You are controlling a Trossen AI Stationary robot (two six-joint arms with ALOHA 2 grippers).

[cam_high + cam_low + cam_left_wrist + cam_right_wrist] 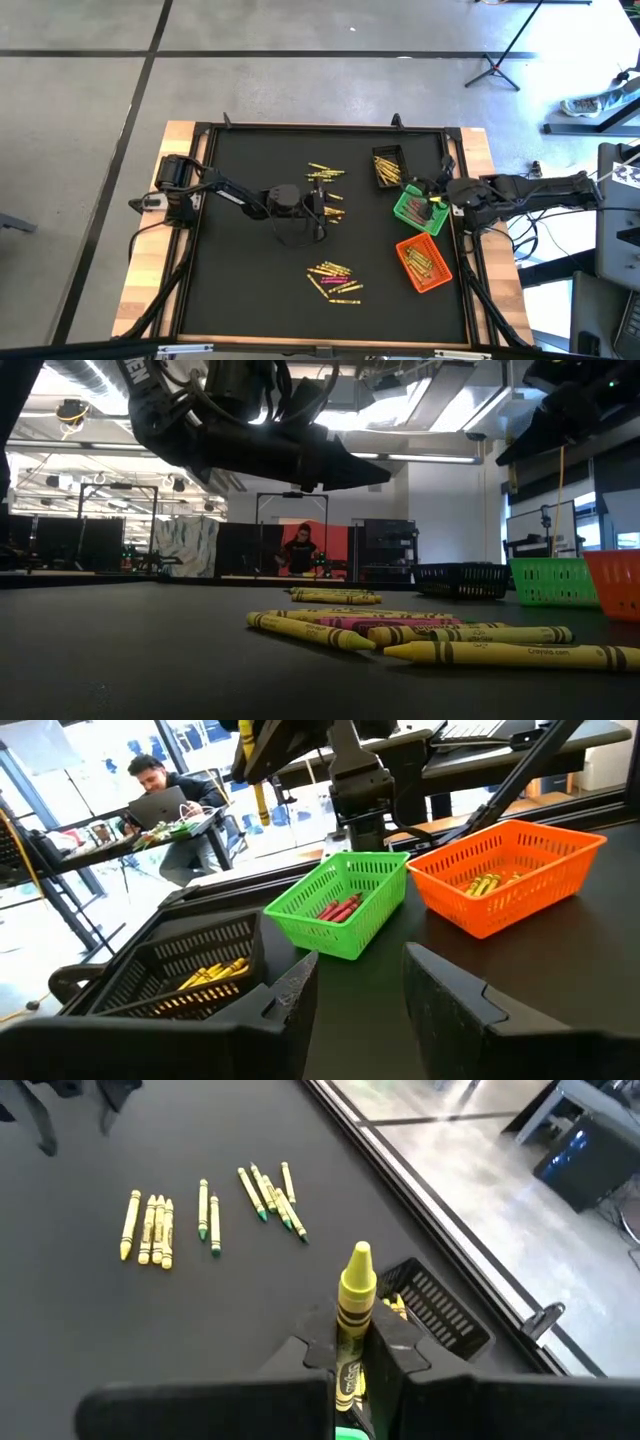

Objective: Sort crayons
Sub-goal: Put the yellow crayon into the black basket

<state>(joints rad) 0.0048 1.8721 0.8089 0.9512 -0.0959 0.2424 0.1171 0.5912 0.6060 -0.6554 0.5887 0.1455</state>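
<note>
Crayons lie on the black mat in three loose groups: far (325, 173), middle (333, 212) and near (335, 280). My left gripper (322, 205) hovers open over the middle group with nothing between its fingers (290, 1005). My right gripper (440, 197) is at the table's right, above the green bin (418, 210), and is shut on one yellow crayon (355, 1295). The green bin holds red crayons (340, 908). Yellow ones lie in the black bin (388, 165) and the orange bin (423, 262). My right gripper pinches the yellow crayon's wrapped body (348, 1355) between its two fingers. The crayon stands crosswise to the fingers, and its pointed tip (359, 1263) sticks up above them. It is lifted clear, nearly upright over the bins.
The three bins stand in a row along the mat's right side, black farthest, orange nearest. A raised frame edge (455, 160) rims the mat. Bare mat (240, 280) lies at the near left. A person (300, 550) sits in the room beyond the table.
</note>
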